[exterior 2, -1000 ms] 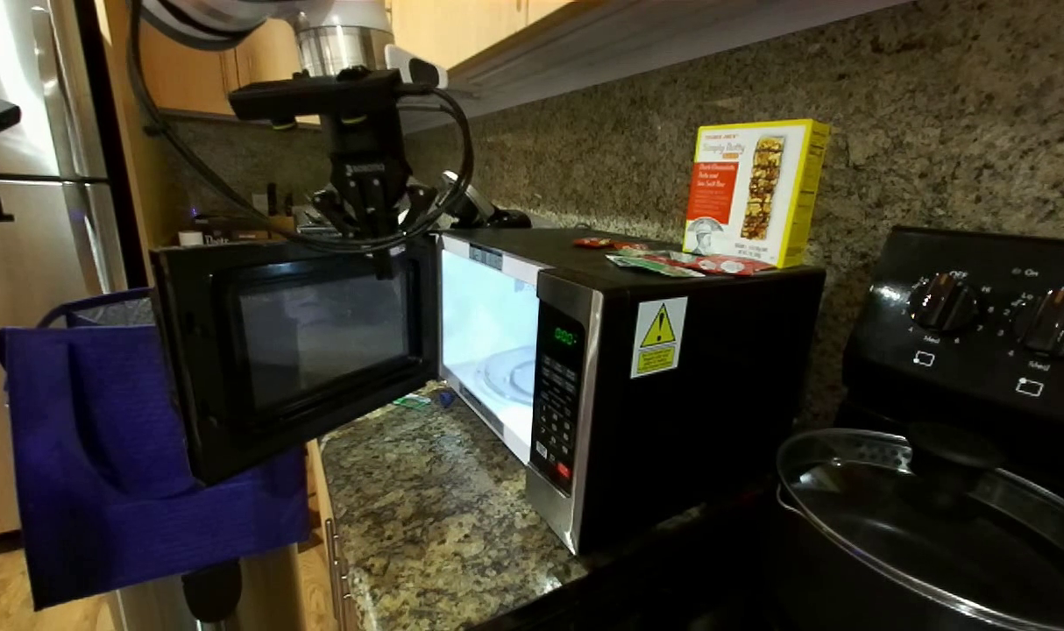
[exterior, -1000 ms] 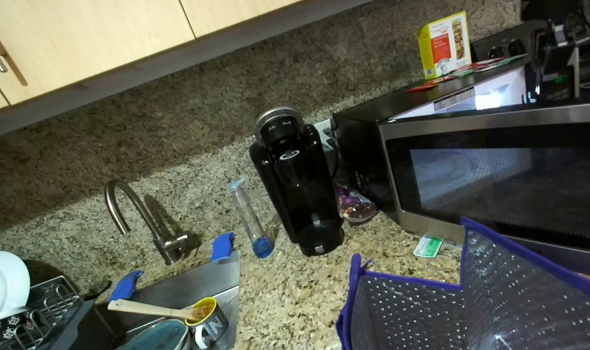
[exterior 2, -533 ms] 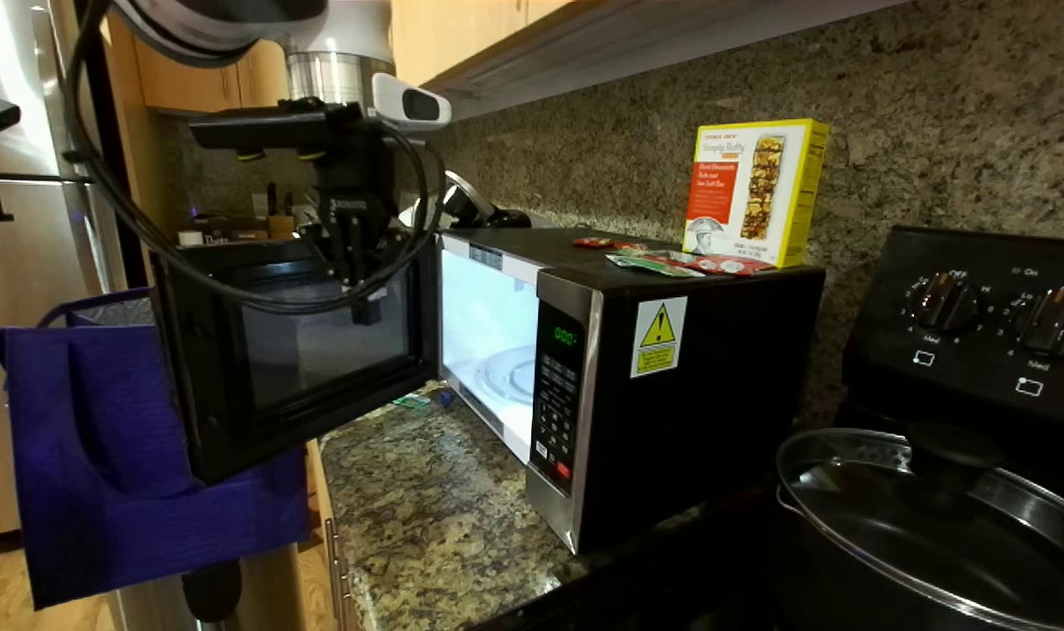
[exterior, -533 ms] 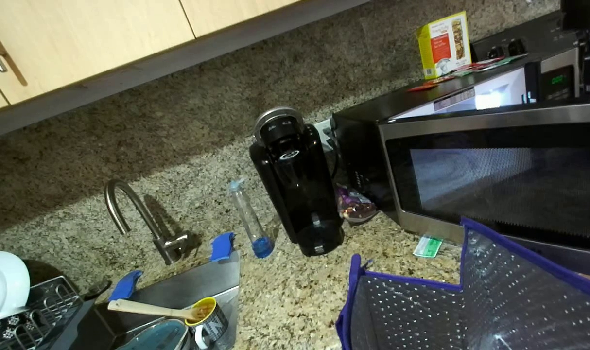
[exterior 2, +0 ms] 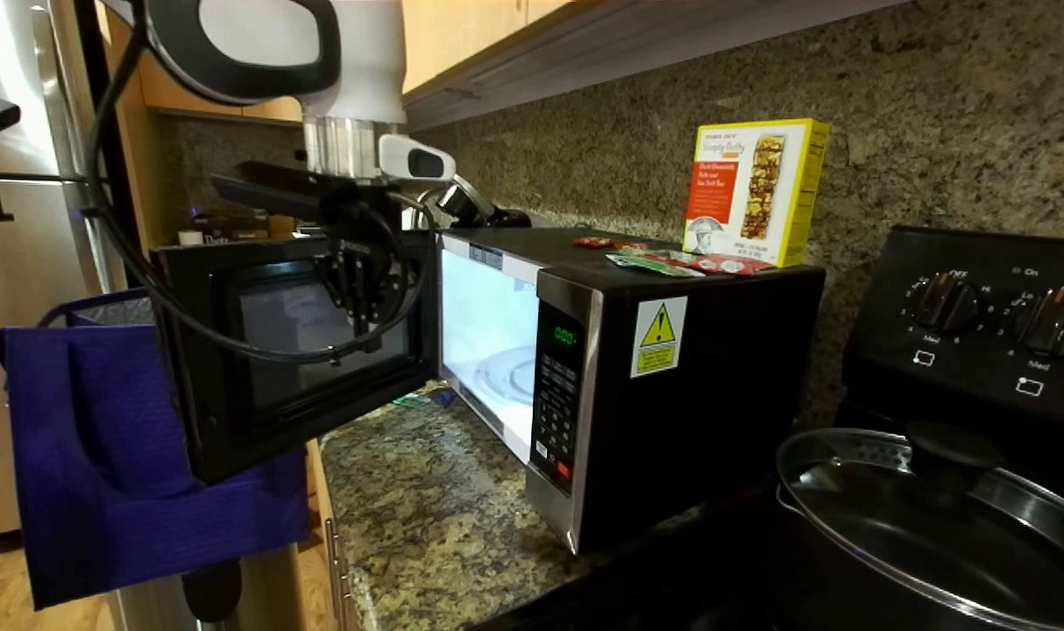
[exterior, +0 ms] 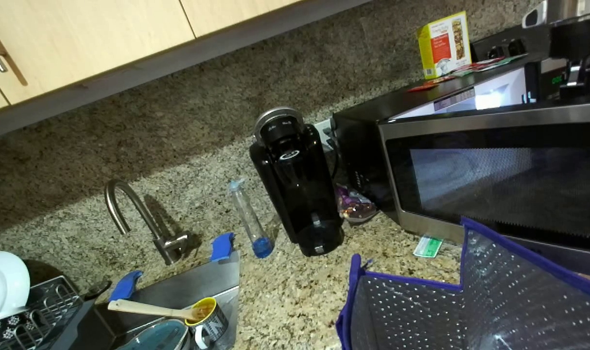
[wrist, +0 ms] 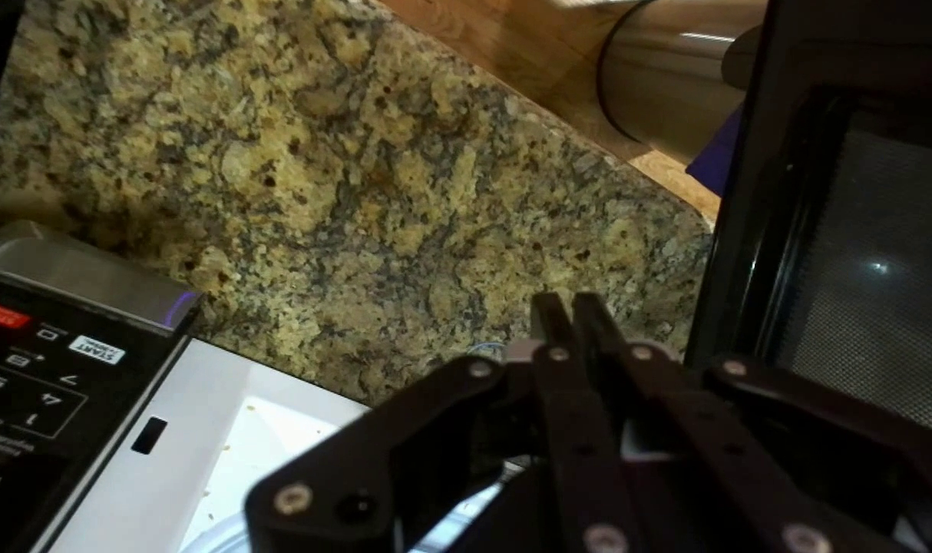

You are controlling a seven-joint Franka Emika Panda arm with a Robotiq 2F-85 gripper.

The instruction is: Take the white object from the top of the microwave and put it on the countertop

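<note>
The microwave [exterior 2: 672, 429] stands with its door [exterior: 499, 180] open and its inside lit. The countertop [exterior 2: 444, 508] is speckled granite. It fills much of the wrist view [wrist: 320, 177]. My gripper [wrist: 567, 301] has its fingertips drawn together, with only a thin gap and nothing seen between them. In an exterior view the gripper [exterior 2: 361, 329] hangs in front of the inner face of the open door, pointing down. A white-fronted, yellow-edged bar box [exterior 2: 751, 193] stands upright on the microwave's top, well away from the gripper. No other white object shows up there.
Red and green packets [exterior 2: 655, 261] lie on the microwave's top. A purple bag [exterior 2: 146, 456] is beyond the door. A lidded pot [exterior 2: 944, 526] is on the stove. A black coffee maker [exterior: 300, 189] stands beside the microwave. A cable [exterior 2: 260, 350] loops round the gripper.
My arm and gripper have come down, from above the open door's top edge to in front of the door's inner face. The wrist has tilted. The box, packets and door have not moved.
</note>
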